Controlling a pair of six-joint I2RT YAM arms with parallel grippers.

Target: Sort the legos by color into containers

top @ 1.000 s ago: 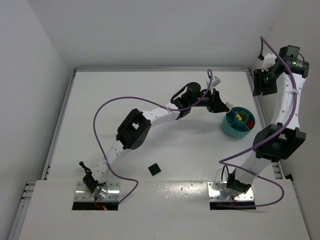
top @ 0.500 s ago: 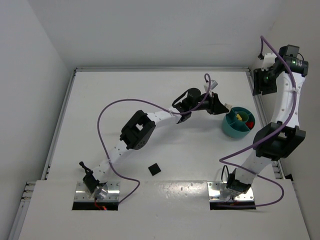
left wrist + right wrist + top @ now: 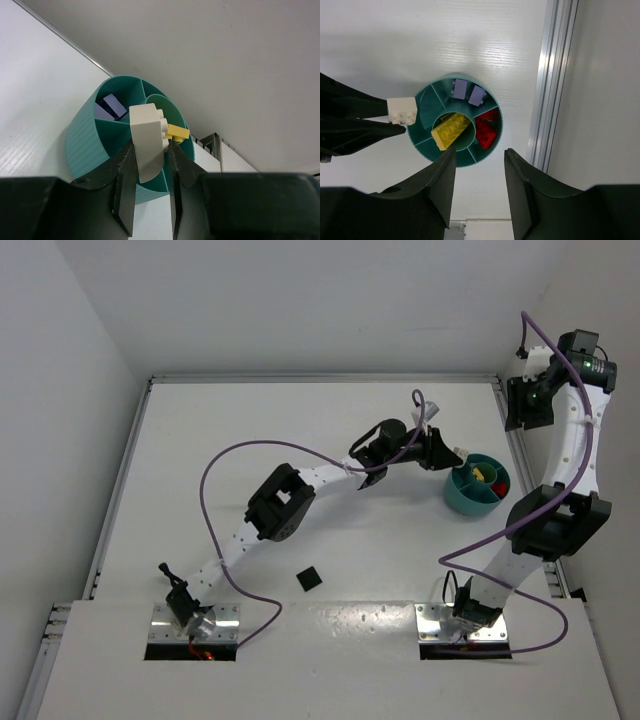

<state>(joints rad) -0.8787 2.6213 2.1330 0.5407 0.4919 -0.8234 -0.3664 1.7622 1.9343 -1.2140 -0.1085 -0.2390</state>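
Now your left claw [image 3: 150, 155] pinches the white brick [image 3: 146, 135] at the outer rim of the teal dish [image 3: 86, 142]; next, ease it over a brick-free compartment and let go. Your right claw [image 3: 480, 162] hangs spread overhead.

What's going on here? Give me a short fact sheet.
Left end effector: shut on white brick, just outside the teal dish rim
Right end effector: open, high over the dish
Centre ring: yellow brick
Compartments: purple bricks in one, red bricks in another
Unsorted: black square, lying apart from the dish
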